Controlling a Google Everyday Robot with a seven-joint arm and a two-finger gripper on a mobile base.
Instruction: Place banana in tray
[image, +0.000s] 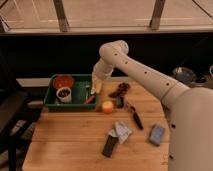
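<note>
The gripper (95, 86) hangs just left of the frame's centre, at the end of the white arm (135, 67) that sweeps in from the lower right and bends at a rounded elbow above the middle. It sits right over the right-hand edge of the green tray (52, 97). A pale yellowish shape, which looks to be the banana (96, 84), is up against the gripper at that same spot, above the tray's right rim; whether the gripper has a grip on it I cannot tell from here.

Inside the tray, toward its left end, stand a reddish-orange bowl (63, 81) and, just in front of it, a small white cup (63, 94) with something dark in it. A thin red-orange item (90, 99) lies at the tray's lower right corner, near the gripper.

Just outside the tray, on the wooden table (65, 145), a round orange fruit (107, 106) sits slightly below and right of the gripper. Right of that, near the centre of the frame, is a dark reddish-brown clump (120, 90) I cannot make out. Below it a dark, slender object (136, 118) lies at a slant. Lower down, a crumpled pale wrapper (121, 131) touches a flat black item (109, 146), and a bluish-grey block (157, 134) lies off to the lower right, close to the robot's body.
</note>
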